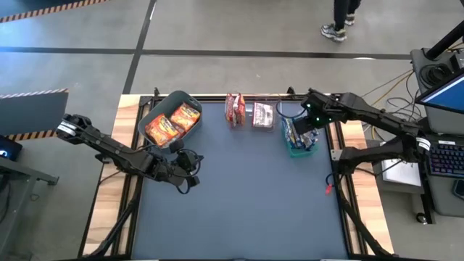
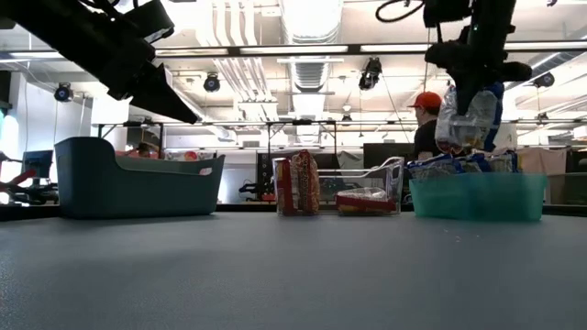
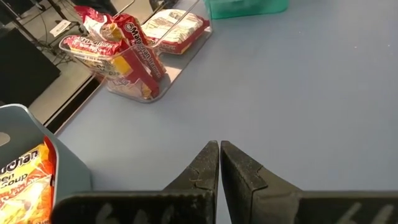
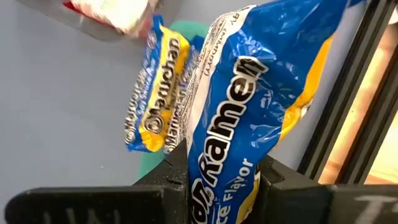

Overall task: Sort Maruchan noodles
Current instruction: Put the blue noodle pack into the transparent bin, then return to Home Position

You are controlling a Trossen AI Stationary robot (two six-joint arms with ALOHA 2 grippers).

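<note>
From above you see the right pincer (image 1: 304, 132) over the green bin (image 1: 300, 148). At surface height, it holds a blue packet (image 2: 466, 115) above that bin. Its wrist view shows the fingers clamped on the packet (others lie below). The left pincer (image 3: 219, 163) is closed, empty.

The left arm reaches in from the table's left edge, bent at the elbow and stretched toward the middle. Its end effector (image 1: 190, 181) hangs well above the surface with its two dark fingers (image 3: 200, 174) pressed together, nothing between them. The right arm comes in from the right edge and extends toward the far right part of the table. Its end effector (image 4: 224, 180) points downward, raised well above the table, fingers clamped on a blue-and-white noodle packet (image 4: 249, 99).
</note>
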